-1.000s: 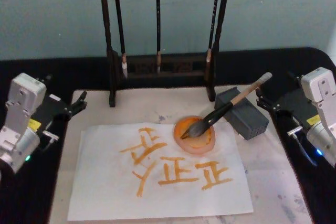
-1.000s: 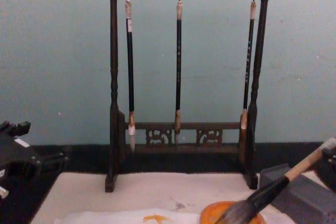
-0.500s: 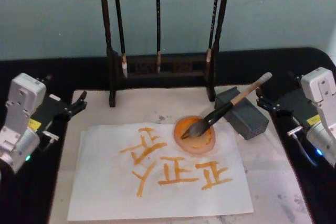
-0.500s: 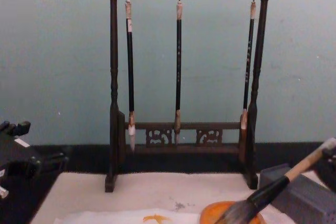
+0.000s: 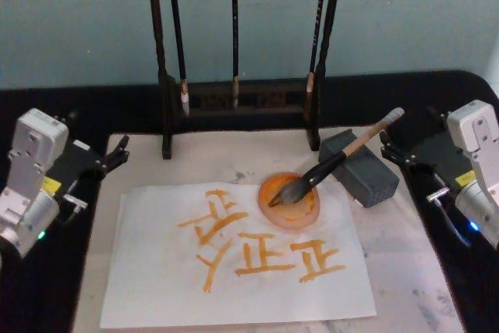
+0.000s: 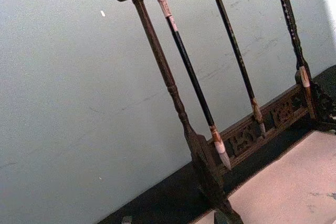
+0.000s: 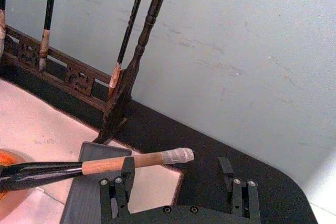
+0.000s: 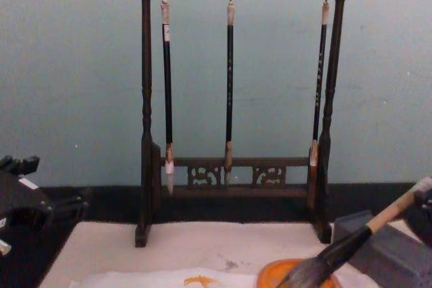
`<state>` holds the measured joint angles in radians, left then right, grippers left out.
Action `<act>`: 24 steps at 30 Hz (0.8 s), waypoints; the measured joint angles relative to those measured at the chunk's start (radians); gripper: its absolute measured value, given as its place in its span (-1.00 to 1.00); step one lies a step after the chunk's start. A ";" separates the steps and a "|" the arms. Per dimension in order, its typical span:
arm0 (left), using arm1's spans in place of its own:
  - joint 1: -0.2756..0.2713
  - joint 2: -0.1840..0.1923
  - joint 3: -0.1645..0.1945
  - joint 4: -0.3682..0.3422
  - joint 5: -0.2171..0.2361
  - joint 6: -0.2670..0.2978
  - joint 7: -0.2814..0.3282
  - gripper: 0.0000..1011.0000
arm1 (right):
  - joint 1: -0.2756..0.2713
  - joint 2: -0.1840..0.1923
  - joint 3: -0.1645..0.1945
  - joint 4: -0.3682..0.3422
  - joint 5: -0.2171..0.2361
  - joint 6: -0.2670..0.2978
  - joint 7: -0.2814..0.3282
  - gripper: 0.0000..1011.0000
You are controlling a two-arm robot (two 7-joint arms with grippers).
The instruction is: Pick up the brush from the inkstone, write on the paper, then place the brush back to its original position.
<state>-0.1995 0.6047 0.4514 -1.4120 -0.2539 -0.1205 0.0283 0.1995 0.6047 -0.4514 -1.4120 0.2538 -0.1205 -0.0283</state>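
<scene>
Wood-handled brush (image 5: pixel 335 163) rests on grey block (image 5: pixel 370 181), bushy bristles in round orange dish (image 5: pixel 300 212) — unchanged; left pincer (image 5: pixel 119 154), right pincer (image 7: pixel 176 167) both parted

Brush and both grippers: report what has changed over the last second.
Nothing has visibly changed. The brush still lies with its bristles in the orange dish and its handle across the grey block. The left gripper and right gripper stay parked at the table's sides, jaws open and holding nothing. The paper carries the same orange strokes.
</scene>
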 joint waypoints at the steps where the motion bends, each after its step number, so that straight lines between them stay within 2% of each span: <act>1: 0.000 0.000 0.000 0.000 0.000 0.000 0.000 1.00 | 0.000 0.000 0.000 0.000 0.000 0.000 0.000 0.98; 24: 0.000 0.000 0.000 0.000 0.000 0.000 0.000 1.00 | 0.000 0.000 0.000 0.000 0.000 0.000 0.000 0.98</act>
<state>-0.1995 0.6047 0.4514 -1.4119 -0.2539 -0.1205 0.0283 0.1995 0.6046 -0.4514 -1.4119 0.2539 -0.1205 -0.0283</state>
